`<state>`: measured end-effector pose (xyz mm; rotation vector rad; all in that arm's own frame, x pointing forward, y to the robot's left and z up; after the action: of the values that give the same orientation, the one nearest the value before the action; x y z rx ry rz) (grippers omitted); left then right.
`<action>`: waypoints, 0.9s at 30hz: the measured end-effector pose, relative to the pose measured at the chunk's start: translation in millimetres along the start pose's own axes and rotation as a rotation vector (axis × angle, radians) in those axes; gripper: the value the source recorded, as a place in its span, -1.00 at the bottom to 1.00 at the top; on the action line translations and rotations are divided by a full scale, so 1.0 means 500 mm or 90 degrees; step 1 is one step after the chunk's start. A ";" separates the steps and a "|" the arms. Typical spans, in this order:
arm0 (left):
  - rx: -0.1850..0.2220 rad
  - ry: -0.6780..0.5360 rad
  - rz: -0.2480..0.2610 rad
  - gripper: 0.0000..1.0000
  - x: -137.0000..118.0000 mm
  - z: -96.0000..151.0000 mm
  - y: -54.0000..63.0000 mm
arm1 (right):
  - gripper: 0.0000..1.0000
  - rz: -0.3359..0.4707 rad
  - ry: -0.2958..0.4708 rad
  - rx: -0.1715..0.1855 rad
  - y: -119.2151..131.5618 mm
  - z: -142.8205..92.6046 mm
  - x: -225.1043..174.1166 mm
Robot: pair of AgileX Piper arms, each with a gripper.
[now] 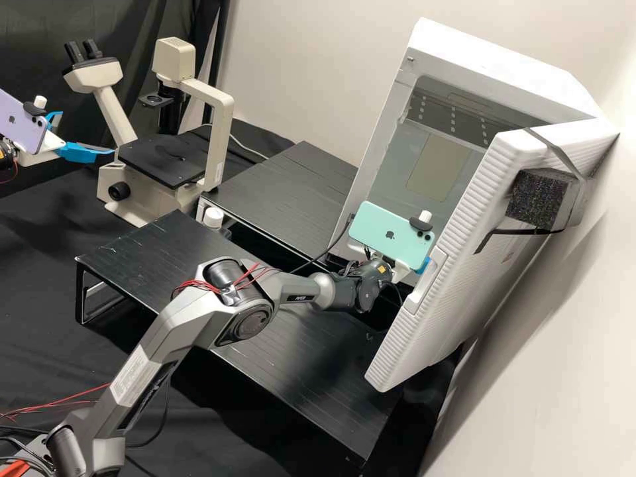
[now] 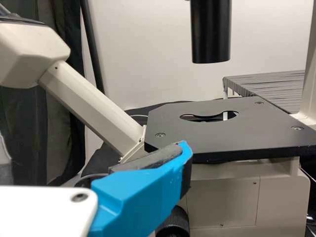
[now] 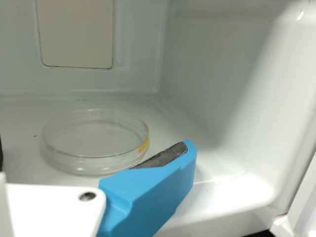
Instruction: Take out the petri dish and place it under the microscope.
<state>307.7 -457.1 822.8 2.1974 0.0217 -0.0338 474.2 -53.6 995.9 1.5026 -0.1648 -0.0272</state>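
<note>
The left gripper (image 1: 87, 134) is open and empty in the high view, beside the microscope (image 1: 211, 132). In the left wrist view, one finger of the left gripper (image 2: 94, 150) stands before the black stage (image 2: 237, 128), under a dark cylinder. At the white chamber's opening, the high view has the right gripper (image 1: 423, 266) mostly hidden behind a phone. The right wrist view looks inside: a clear petri dish (image 3: 94, 157) with a yellow mark lies flat on the chamber floor (image 3: 182, 128). The right gripper (image 3: 95, 152) is open at the dish's near side, not closed on it.
The chamber's door (image 1: 457, 245) stands open, with a black foam block (image 1: 540, 199) strapped on it. Black slatted shelves (image 1: 285, 192) stand between microscope and chamber. A small white-capped container (image 1: 213, 217) is near the shelf edges. The right arm reaches across the lower shelf.
</note>
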 end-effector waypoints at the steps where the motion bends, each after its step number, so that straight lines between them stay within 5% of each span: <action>1: 0.000 0.000 0.000 1.00 0.000 0.000 0.000 | 1.00 0.000 -0.002 -0.002 0.000 0.001 0.002; 18: 0.000 0.000 0.000 1.00 0.000 0.000 0.000 | 1.00 -0.020 -0.001 0.009 -0.034 0.000 0.029; 19: 0.000 0.000 0.000 1.00 0.000 0.000 0.000 | -1.00 -0.020 -0.002 0.010 -0.034 0.000 0.029; 27: 0.000 0.000 0.000 1.00 0.000 0.000 0.000 | -1.00 -0.021 -0.004 0.010 -0.035 0.001 0.029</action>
<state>307.7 -457.1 822.8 2.1974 0.0217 -0.0338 490.2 -57.0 980.1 1.5206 -0.1457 -0.0564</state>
